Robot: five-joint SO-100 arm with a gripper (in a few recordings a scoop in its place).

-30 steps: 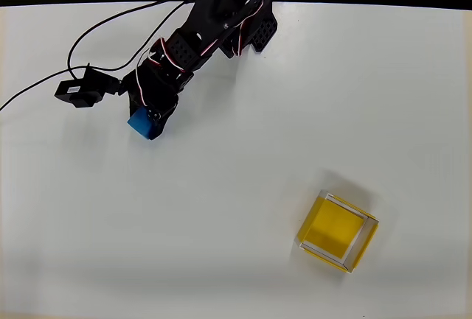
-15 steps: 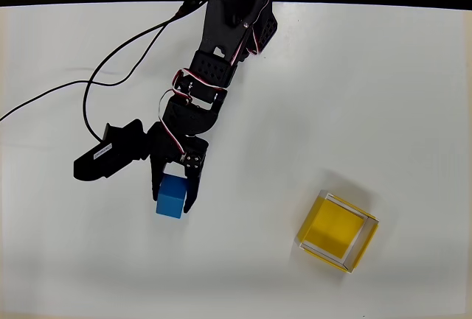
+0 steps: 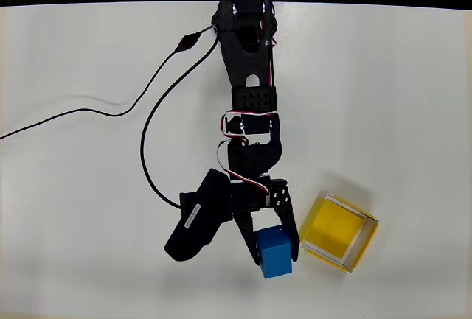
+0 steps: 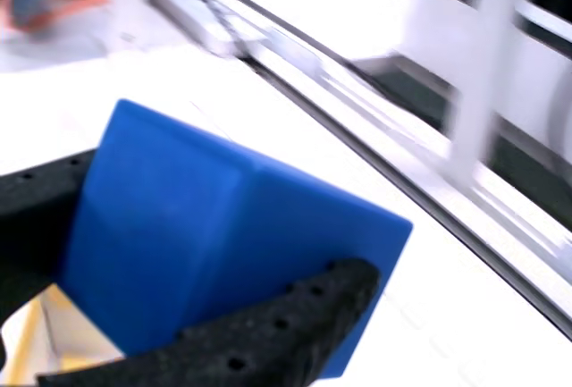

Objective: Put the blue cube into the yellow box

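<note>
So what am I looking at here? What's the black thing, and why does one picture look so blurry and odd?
The black thing is a small robot arm on a white table. One picture comes from a camera looking straight down. The other comes from a camera riding on the arm's wrist, so it sits very close and blurs. At the arm's end is a two-finger gripper, a simple claw. It is shut on the blue cube, which looms large in the wrist view. Just to the right in the overhead view stands the yellow box, open on top, and apart from the cube.
</note>
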